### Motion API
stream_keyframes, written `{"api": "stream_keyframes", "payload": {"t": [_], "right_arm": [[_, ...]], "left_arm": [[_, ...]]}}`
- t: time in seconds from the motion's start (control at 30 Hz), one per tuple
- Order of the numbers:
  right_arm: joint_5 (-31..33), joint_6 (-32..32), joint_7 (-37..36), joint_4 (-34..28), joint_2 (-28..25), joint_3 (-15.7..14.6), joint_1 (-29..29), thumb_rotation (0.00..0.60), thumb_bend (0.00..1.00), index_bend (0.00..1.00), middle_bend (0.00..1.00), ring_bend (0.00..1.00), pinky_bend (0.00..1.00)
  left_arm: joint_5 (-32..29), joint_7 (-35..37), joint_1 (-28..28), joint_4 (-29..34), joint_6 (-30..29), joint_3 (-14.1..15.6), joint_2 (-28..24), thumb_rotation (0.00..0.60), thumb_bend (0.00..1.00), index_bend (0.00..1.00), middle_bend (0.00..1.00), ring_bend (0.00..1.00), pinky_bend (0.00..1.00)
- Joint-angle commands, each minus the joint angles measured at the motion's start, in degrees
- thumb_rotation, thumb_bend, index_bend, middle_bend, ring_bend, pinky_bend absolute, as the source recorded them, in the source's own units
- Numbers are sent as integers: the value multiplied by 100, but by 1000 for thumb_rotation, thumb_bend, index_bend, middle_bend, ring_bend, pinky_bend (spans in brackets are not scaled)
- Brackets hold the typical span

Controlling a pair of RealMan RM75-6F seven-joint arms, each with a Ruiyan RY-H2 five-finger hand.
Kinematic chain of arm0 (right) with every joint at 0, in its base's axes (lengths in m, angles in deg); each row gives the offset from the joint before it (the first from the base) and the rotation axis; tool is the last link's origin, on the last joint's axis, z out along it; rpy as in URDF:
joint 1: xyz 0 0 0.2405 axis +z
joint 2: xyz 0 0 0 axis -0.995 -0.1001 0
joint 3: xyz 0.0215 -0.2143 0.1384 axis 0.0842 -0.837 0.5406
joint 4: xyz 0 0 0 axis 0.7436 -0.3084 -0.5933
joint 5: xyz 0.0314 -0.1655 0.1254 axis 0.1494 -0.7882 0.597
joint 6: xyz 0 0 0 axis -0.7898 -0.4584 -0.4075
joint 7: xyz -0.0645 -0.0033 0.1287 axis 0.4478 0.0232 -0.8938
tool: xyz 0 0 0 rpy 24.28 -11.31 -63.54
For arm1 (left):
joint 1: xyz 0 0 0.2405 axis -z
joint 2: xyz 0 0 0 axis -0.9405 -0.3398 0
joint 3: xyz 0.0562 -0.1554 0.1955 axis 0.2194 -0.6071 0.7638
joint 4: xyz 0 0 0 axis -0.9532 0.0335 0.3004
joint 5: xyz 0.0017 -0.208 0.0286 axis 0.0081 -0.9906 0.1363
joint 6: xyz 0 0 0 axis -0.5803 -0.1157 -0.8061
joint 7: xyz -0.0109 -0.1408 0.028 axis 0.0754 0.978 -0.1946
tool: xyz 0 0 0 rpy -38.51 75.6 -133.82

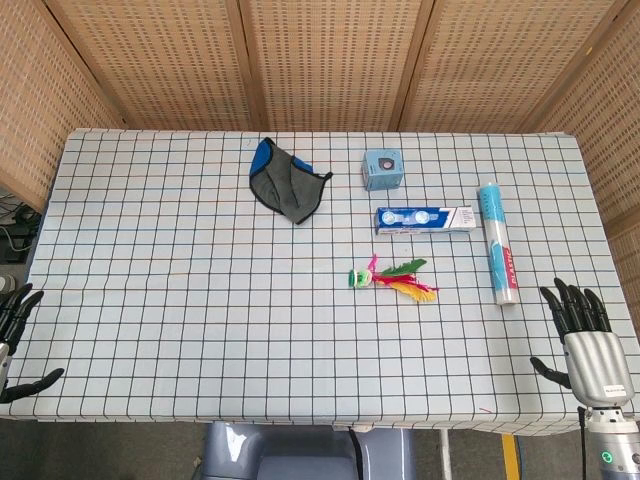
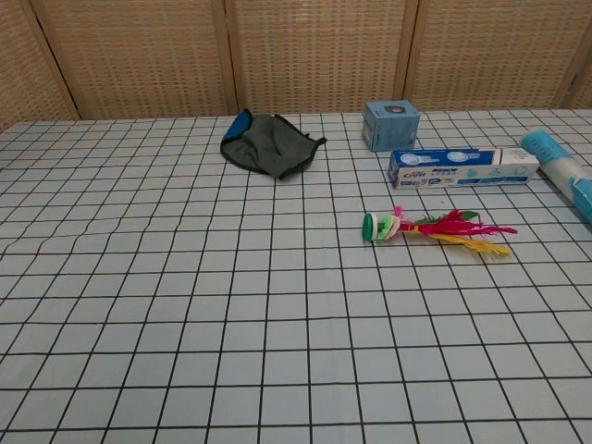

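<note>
My left hand (image 1: pixel 14 335) hangs at the table's left front edge, fingers spread, holding nothing. My right hand (image 1: pixel 585 340) hovers at the right front edge, fingers spread upward, empty; the nearest thing to it is a white and blue tube (image 1: pixel 497 243) (image 2: pixel 566 168) lying lengthwise. A feathered shuttlecock (image 1: pixel 390 277) (image 2: pixel 430 227) with green base and red, yellow and green feathers lies near the middle. Beyond it are a blue toothpaste box (image 1: pixel 424 219) (image 2: pixel 462 167), a small blue box (image 1: pixel 382 170) (image 2: pixel 390 125) and a grey and blue cloth pouch (image 1: pixel 287 181) (image 2: pixel 268 144). Neither hand shows in the chest view.
A white cloth with a black grid (image 1: pixel 180 300) (image 2: pixel 185 305) covers the table. Wicker screens (image 1: pixel 330 60) (image 2: pixel 314 55) stand behind and at both sides. A grey chair or base (image 1: pixel 300 455) shows below the front edge.
</note>
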Motion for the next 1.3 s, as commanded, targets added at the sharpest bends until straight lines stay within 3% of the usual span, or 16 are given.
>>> {"api": "stream_keyframes", "payload": {"t": [0.03,0.2,0.33,0.5,0.6,0.73,0.87,1.3], "right_arm": [[-3,50,-8,32,32,23,4,600,0,0,0,0,0],[9,477,-73,-29,66,92,232,600,0,0,0,0,0],[211,1266,371,-242,39,368,791,600,0,10,0,0,0],[607,2008,881,-212,396,862,1512,600,3,228,0,0,0],[975,2409,1178,72,786,1109,1911,600,117,335,0,0,0],[1476,2900,1476,346,1208,1242,2283,600,289,403,0,0,0],[1887,3149,1775,627,1643,1281,2538,600,390,455,0,0,0],[2354,3408,2083,1463,2410,1127,2877,600,479,514,0,0,0]], "left_arm": [[3,3,-18,0,-31,-2,-2,600,0,0,0,0,0],[-43,14,-34,-25,-38,-19,7,600,0,0,0,0,0],[-112,-40,8,-25,64,-45,34,600,0,0,0,0,0],[-219,-163,61,-9,196,-82,80,600,0,0,0,0,0],[-308,-238,93,-14,296,-100,114,600,0,0,0,0,0],[-434,-287,136,-23,409,-139,142,600,0,0,0,0,0],[-560,-328,182,-36,523,-180,163,600,0,0,0,0,0],[-800,-405,255,-71,709,-253,210,600,0,0,0,0,0]]}}
